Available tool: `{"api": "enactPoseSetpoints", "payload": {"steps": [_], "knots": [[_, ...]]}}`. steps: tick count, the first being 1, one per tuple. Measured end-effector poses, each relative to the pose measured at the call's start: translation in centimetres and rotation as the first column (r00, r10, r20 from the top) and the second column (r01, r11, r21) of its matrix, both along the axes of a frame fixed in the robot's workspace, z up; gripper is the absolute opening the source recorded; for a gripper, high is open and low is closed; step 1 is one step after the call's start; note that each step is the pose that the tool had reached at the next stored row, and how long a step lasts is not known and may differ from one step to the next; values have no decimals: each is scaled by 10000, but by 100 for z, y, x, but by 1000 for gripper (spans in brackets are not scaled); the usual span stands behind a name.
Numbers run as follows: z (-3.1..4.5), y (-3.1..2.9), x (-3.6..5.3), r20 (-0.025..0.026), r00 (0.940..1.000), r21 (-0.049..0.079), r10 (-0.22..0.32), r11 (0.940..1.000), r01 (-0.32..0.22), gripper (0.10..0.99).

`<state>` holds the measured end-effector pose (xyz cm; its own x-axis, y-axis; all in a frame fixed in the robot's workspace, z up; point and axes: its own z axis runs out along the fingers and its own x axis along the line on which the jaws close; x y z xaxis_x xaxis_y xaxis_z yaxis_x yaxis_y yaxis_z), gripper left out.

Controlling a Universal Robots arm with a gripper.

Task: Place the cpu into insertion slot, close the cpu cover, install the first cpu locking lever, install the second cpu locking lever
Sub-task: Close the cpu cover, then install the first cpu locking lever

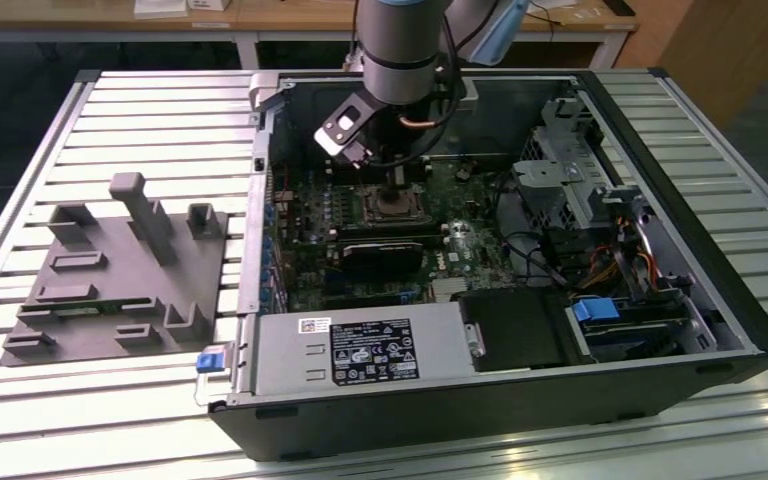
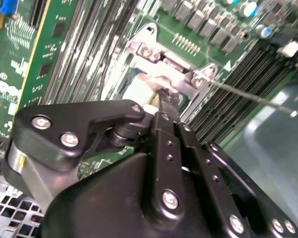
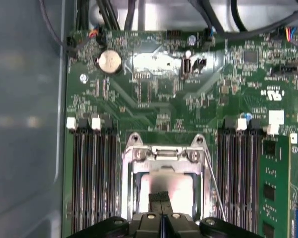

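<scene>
Wooden desks [image 1: 291,15] stand along the back of the room. In front of them a slatted metal worktop [image 1: 704,130] carries an open computer case [image 1: 518,410] lying on its side. A grey moulded fixture [image 1: 111,270] sits beside the case, towards the exterior view's left. Inside the case I can see the green circuit board [image 3: 159,94], a boxed power supply [image 1: 357,350] along the near edge, and a tangle of cables [image 1: 558,265] towards the exterior view's right.

The arm [image 1: 398,50] hangs down into the case from above, and its claw [image 3: 160,198] sits right over the insertion slot [image 1: 391,205]. In the first wrist view the two black fingers look pressed together with nothing between them. Their tips are at or just above the cpu [image 3: 181,191], whose pale, shiny top shows inside the slot; I cannot tell whether they actually touch it. The cpu cover [image 3: 164,154] lies around the chip as a silver frame, with two screwed tabs at the edge farthest from the claw.

A thin wire locking lever [image 2: 253,99] runs out from one corner of the socket over the long memory slots [image 3: 238,178], standing clear of the frame. A round coin battery [image 3: 109,62] sits on the board beyond the tabs.
</scene>
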<state>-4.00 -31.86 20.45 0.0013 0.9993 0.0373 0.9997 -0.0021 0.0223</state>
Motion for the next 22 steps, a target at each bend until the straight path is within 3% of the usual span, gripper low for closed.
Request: {"api": "enactPoseSetpoints", "payload": {"steps": [14, 22], "knots": [[1, 0, 75, -10, 10000, 16, 0, 10000, 0, 106], [58, 0, 76, -10, 10000, 17, 0, 10000, 0, 106]]}}
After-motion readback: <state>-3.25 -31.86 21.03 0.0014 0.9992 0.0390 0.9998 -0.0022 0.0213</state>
